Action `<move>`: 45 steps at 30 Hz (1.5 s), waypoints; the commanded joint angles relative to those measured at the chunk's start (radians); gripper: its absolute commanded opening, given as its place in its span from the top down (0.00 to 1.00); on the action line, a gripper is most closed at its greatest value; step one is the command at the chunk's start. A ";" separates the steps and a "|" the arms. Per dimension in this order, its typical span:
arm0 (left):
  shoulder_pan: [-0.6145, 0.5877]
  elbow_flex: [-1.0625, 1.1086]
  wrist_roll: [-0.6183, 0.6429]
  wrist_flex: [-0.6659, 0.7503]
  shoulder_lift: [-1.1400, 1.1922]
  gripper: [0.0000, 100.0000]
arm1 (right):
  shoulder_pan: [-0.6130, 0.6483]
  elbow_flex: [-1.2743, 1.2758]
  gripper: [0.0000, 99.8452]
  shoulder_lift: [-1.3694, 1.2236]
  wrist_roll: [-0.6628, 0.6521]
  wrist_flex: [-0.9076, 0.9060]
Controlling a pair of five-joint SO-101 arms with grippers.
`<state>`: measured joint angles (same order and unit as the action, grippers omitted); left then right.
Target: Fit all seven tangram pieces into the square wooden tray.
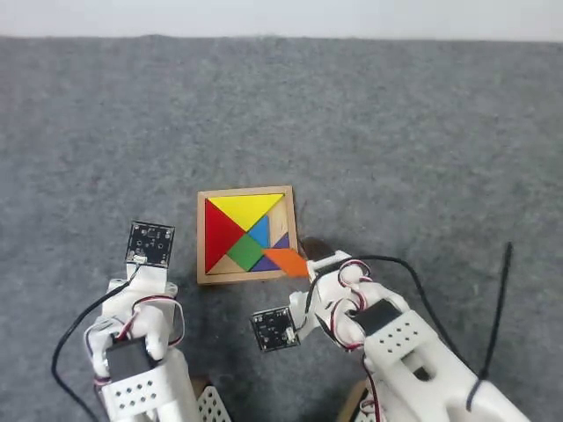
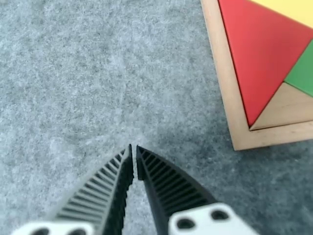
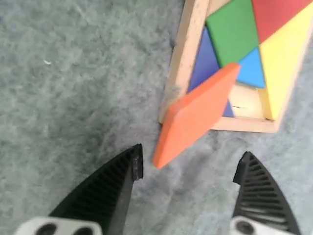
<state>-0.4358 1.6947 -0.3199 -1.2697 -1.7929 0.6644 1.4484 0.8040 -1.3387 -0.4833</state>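
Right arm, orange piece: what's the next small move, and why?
Probably close the jaws on the orange parallelogram and lift it slightly. It lies tilted across the wooden tray's rim at a corner, partly over the purple triangle, not seated in the bare slot. The right arm's jaws stand open on either side of it, not touching.
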 commanded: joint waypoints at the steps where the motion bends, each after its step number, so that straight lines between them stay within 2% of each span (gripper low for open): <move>1: -0.005 -0.010 -0.005 -0.003 -0.021 0.98 | -0.016 -0.037 0.70 -0.110 -0.009 0.093; 9: -0.005 -0.010 -0.005 -0.003 -0.021 0.98 | -0.013 -0.138 0.70 -0.242 -0.015 0.071; 15: -0.005 -0.010 -0.005 -0.003 -0.021 0.98 | -0.012 -0.147 0.70 -0.337 -0.015 0.180; 18: -0.005 -0.010 -0.005 -0.003 -0.021 0.98 | -0.004 -0.158 0.74 -0.403 -0.020 0.229; 28: -0.005 -0.010 -0.005 -0.003 -0.021 0.98 | -0.004 -0.167 0.78 -0.406 -0.043 0.203; 35: -0.005 -0.010 -0.005 -0.003 -0.021 0.98 | -0.002 -0.163 0.88 -0.406 -0.044 0.203; 43: -0.005 -0.010 -0.005 -0.003 -0.021 0.98 | -0.004 -0.160 0.89 -0.367 -0.034 0.213; 45: -0.005 -0.010 -0.005 -0.003 -0.021 0.98 | -0.005 -0.140 0.88 -0.311 0.012 0.214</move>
<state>-0.4358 1.6947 -0.3199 -1.2697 -1.7929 0.6659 1.3334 0.4358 -1.3709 -0.2977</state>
